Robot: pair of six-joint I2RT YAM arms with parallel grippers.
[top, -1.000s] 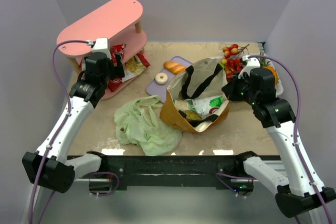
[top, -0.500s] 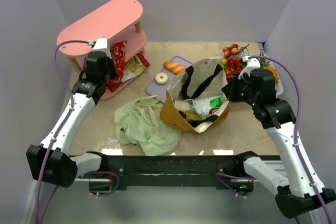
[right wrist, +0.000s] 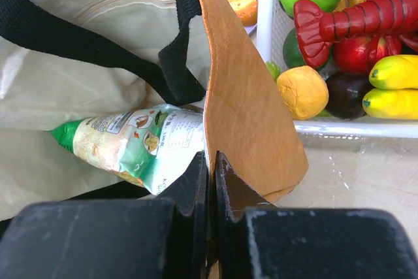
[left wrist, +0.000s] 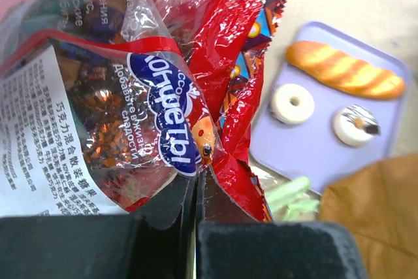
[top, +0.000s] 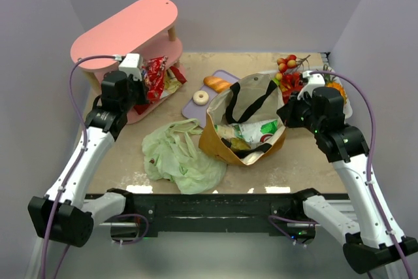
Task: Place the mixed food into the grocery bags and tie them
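Though a chips bag (right wrist: 130, 142) lies in the brown paper bag (right wrist: 248, 109) your right gripper (right wrist: 212, 164) pinches, your left gripper (left wrist: 196, 181) pinches a red snack packet (left wrist: 215, 63); bread loaf (left wrist: 343, 70), tying remain.

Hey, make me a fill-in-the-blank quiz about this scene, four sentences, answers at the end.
The left hand is shut on a shiny ____ snack packet.
The right hand pinches the rim of the ____ paper bag.
The green-and-white chips bag lies ____ the paper bag.
The bread loaf rests on a ____ tray.
Missing words: red, brown, inside, purple.
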